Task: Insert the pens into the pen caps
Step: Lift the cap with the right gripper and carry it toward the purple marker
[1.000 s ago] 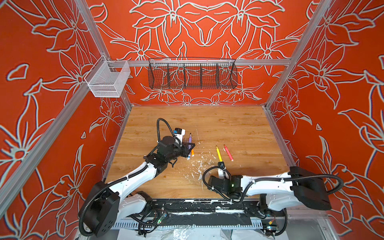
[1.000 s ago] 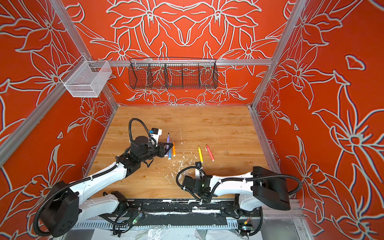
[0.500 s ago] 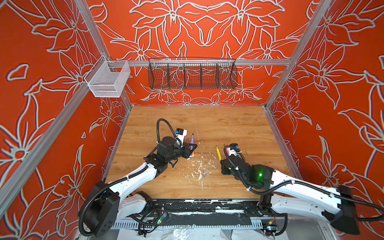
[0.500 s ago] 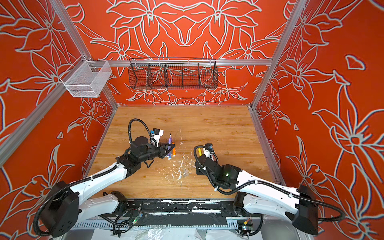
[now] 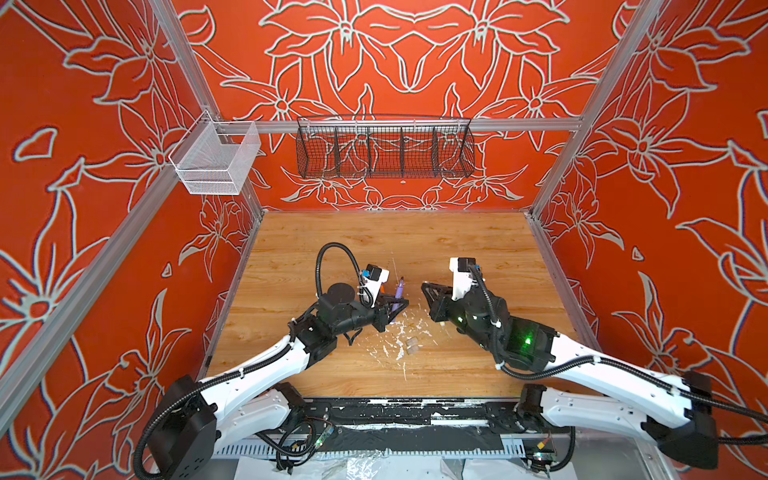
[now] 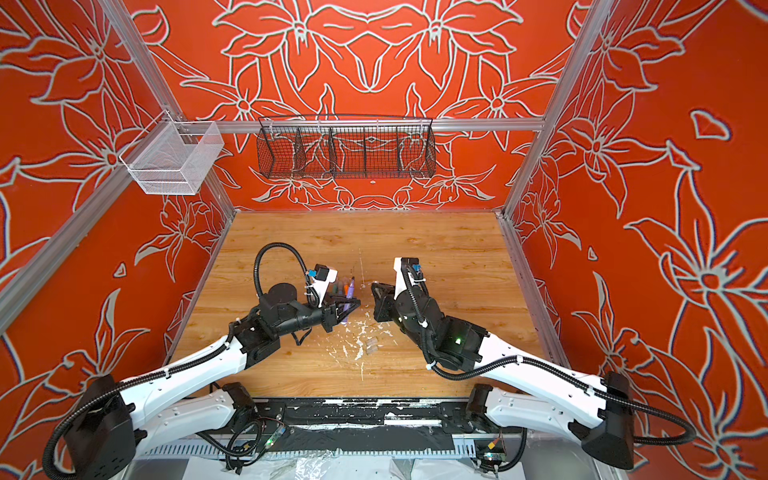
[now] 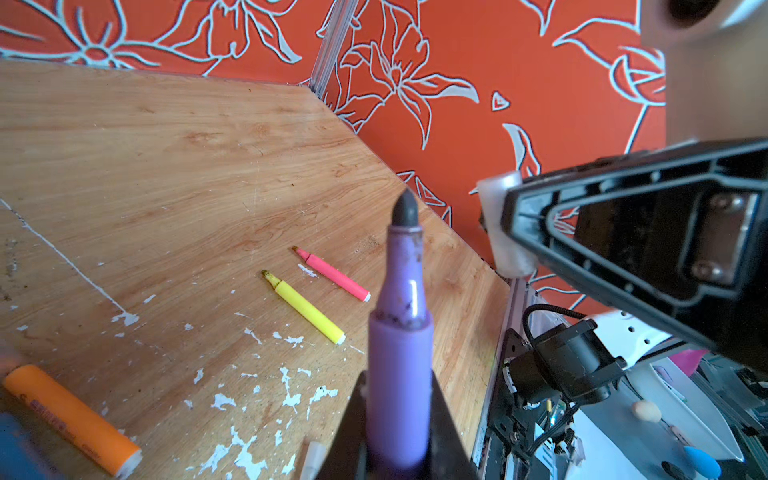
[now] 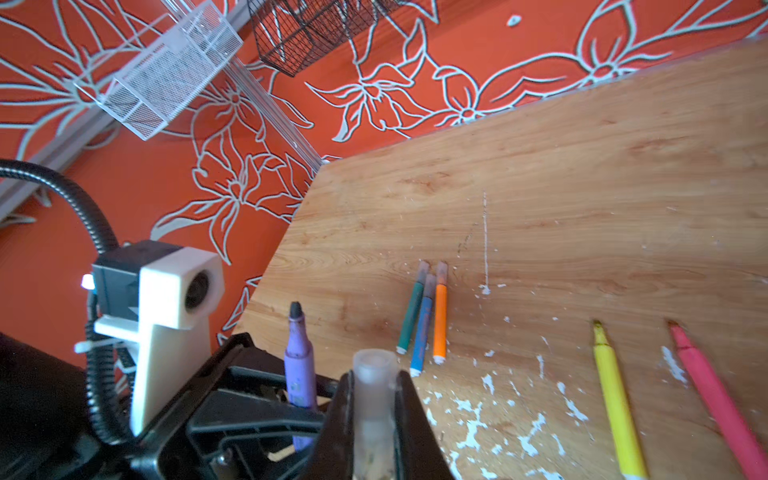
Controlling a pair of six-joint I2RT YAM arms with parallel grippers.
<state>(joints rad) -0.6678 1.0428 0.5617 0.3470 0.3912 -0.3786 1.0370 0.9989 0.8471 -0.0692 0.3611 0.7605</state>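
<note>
Over the bench [image 5: 457, 241], both arms reach inward, claws nearly meeting.
Left claw [image 5: 394, 306], pointing 3 o'clock, grips the purple pen [image 5: 400, 291]; right claw [image 5: 424, 287], pointing 9 o'clock, pinches a clear pen cap [image 8: 374, 386].

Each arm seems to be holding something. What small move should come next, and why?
Probably the right end effector should ease its clear cap over to the tip of the purple pen and line the two up. The left end effector grips that pen with its tip free, the cap is gripped too, and the two sit close together but not touching.
</note>
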